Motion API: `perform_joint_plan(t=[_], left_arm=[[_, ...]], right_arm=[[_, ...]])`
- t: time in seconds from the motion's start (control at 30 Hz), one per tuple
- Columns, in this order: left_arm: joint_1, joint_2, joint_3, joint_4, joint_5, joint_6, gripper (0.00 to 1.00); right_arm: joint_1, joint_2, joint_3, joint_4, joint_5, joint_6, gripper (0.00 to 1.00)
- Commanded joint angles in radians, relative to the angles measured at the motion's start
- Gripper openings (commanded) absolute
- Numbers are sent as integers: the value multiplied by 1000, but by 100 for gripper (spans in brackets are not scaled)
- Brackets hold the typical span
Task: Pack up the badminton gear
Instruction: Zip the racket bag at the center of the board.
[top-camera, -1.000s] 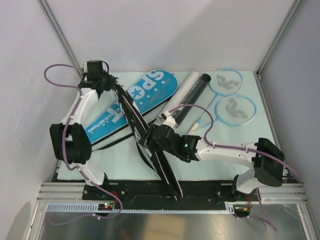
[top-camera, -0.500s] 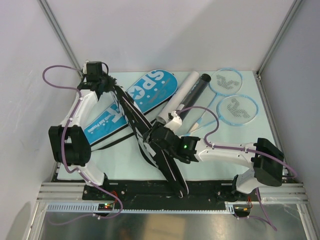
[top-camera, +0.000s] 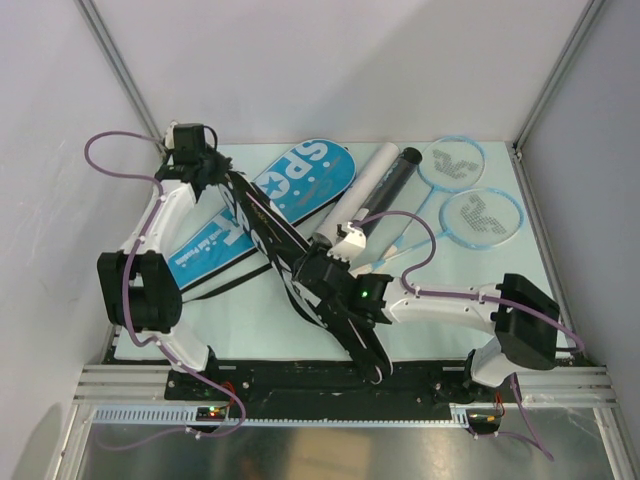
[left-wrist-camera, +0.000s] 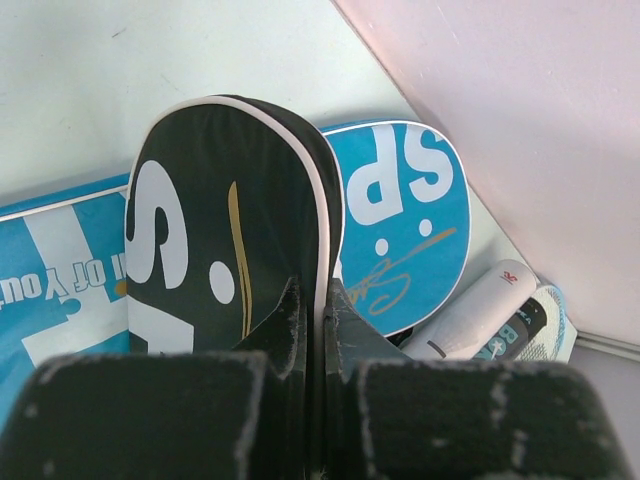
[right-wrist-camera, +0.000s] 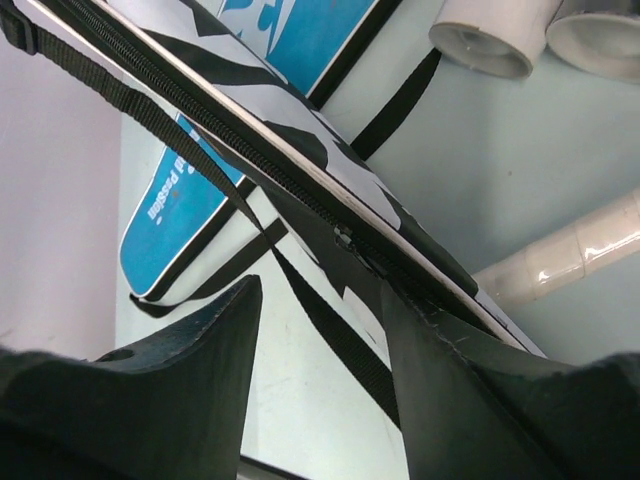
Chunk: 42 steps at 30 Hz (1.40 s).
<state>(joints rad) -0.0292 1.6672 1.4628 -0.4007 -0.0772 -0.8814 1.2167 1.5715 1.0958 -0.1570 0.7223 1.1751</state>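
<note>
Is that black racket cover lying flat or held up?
Held up on edge: the left gripper pinches the black cover at one end, above the flat blue cover.

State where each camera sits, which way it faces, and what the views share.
Top external: above and behind the bases, looking down on the table; left arm and right arm show.
Left wrist: looks along the left fingers, shut on the black cover.
Right wrist: looks past the right fingers, open, at that cover's zipper edge.
Shared: all three show the black cover and blue cover.

Pale table (top-camera: 240, 330), blue cover (top-camera: 300, 185), white tube (top-camera: 360, 185), black tube (top-camera: 392, 188), two rackets (top-camera: 450, 163)
</note>
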Motion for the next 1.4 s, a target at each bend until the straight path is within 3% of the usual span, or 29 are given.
perform_joint_plan(t=[0.0, 0.47, 0.7, 1.0, 1.17, 1.27, 1.37], left_arm=[[8, -67, -14, -19, 13, 19, 0], [8, -85, -28, -19, 4, 37, 0], [9, -85, -24, -16, 8, 35, 0], [9, -89, -20, -16, 2, 44, 0], [9, -91, -25, -16, -3, 47, 0], [9, -93, -21, -16, -12, 52, 0], [10, -92, -13, -16, -14, 57, 0]], right_arm=[[-12, 23, 4, 30, 144, -57, 55], [-20, 37, 4, 133, 229, -141, 39], [-49, 41, 3, 46, 233, -44, 39], [-54, 56, 4, 55, 234, -50, 35], [-60, 63, 4, 30, 234, -30, 21], [-62, 62, 5, 17, 239, -45, 4], [-62, 49, 3, -6, 246, -70, 0]])
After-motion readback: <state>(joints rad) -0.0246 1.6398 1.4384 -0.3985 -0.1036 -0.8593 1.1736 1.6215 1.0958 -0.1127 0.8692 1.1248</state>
